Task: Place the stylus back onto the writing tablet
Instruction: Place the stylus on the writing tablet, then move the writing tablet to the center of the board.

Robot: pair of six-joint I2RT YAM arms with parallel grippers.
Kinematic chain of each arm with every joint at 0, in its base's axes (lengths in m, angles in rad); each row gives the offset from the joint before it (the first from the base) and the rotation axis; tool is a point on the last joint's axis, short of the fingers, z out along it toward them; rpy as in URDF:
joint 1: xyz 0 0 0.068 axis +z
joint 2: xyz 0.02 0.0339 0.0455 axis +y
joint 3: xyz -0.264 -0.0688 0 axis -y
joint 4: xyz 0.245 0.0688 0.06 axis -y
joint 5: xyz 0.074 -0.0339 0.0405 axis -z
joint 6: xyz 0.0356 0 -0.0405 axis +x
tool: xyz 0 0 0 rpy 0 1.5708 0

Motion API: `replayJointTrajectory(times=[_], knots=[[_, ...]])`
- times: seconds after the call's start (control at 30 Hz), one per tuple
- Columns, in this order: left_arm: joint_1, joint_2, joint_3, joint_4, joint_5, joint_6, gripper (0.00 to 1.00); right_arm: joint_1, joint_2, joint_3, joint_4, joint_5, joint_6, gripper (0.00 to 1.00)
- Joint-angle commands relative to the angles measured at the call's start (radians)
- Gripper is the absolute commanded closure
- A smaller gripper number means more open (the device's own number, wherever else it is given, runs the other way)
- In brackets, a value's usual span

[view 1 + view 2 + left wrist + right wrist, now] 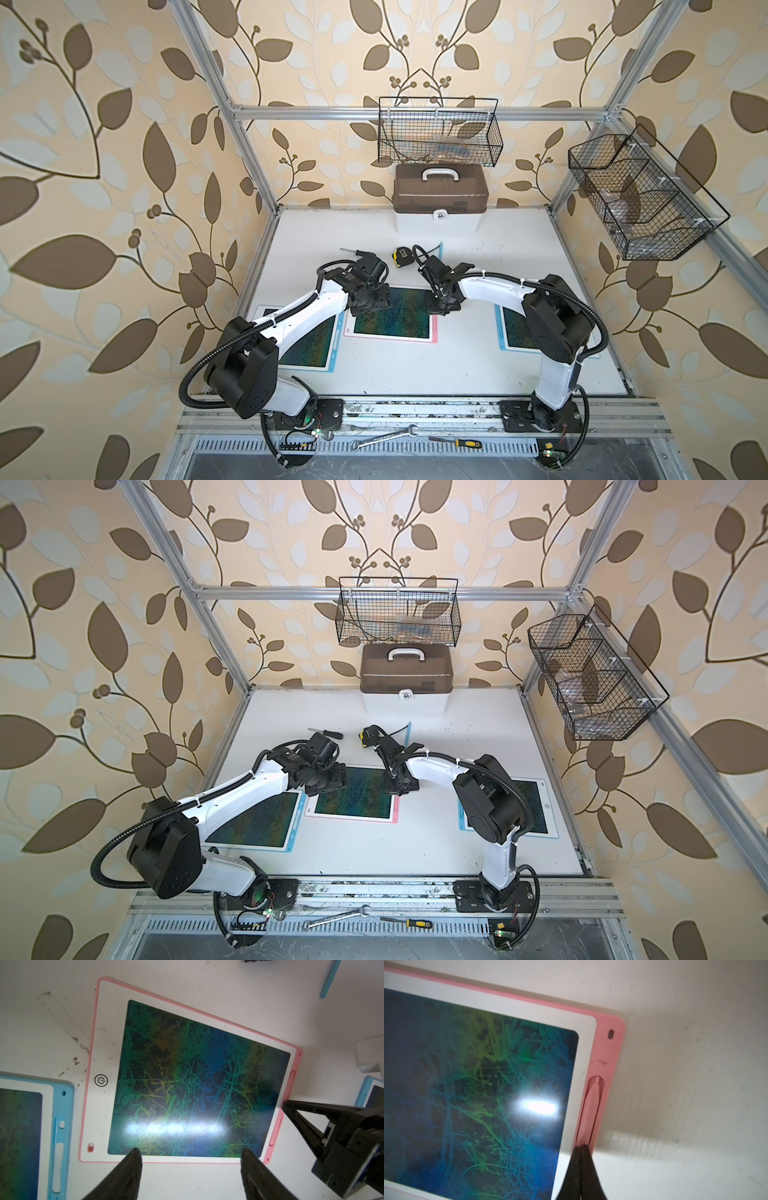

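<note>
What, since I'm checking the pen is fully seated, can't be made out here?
- Pen rear end: right wrist view, hidden behind the shut right tool.
- Blue pen: left wrist view, cut off by the edge.
- Wire basket contents: both top views, too small, blurred behind mesh.

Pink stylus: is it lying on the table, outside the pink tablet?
No, the pink stylus sits recessed in the pink tablet's own edge, not on the table.
</note>
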Motion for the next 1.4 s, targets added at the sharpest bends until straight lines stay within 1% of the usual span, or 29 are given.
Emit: replayJointTrajectory(times=[0.0,0.17,0.2,0.33,0.37,0.43,0.5,0.6,0.77,0.87,1.0,1.2,1.3,1.37], knots=[[-0.008,-0.029,-0.004,-0.001,-0.018,-0.010,0.24,0.007,0.011,-0.037,-0.030,-0.006,0.007,1.00],[-0.008,-0.027,-0.004,0.001,-0.018,-0.010,0.24,0.007,0.004,-0.012,-0.048,0.013,-0.001,1.00],[-0.008,-0.027,-0.005,0.000,-0.018,-0.010,0.24,0.008,-0.001,-0.004,-0.054,0.020,-0.004,0.98],[-0.008,-0.024,-0.002,-0.003,-0.018,-0.009,0.25,0.007,-0.035,0.003,-0.050,0.030,-0.008,0.84],[-0.009,-0.022,0.001,-0.005,-0.018,-0.007,0.24,0.007,-0.043,0.030,-0.044,0.028,-0.008,0.80],[-0.008,-0.017,0.005,-0.009,-0.018,-0.006,0.24,0.007,-0.074,0.031,-0.023,0.022,-0.007,0.71],[-0.008,-0.008,0.009,-0.012,-0.015,-0.007,0.25,0.004,-0.101,0.033,-0.021,0.024,0.002,0.65],[-0.008,0.002,0.009,-0.011,-0.008,-0.007,0.24,-0.011,-0.148,0.013,-0.025,0.026,0.018,0.60],[-0.008,0.005,0.015,-0.010,-0.004,0.001,0.25,-0.058,-0.275,-0.115,-0.011,0.018,0.081,0.54],[-0.009,0.041,0.031,-0.013,-0.001,0.019,0.24,-0.099,-0.367,-0.208,0.004,0.016,0.128,0.49],[-0.008,0.073,0.058,0.000,0.032,0.048,0.24,-0.168,-0.513,-0.337,0.010,0.028,0.181,0.44],[-0.015,0.112,0.102,0.000,0.058,0.081,0.21,-0.345,-0.748,-0.549,0.026,-0.011,0.256,0.37],[-0.019,0.127,0.121,0.003,0.063,0.086,0.19,-0.450,-0.848,-0.618,0.006,-0.027,0.262,0.34],[-0.022,0.132,0.132,0.010,0.071,0.090,0.16,-0.541,-0.904,-0.654,-0.015,-0.045,0.253,0.32]])
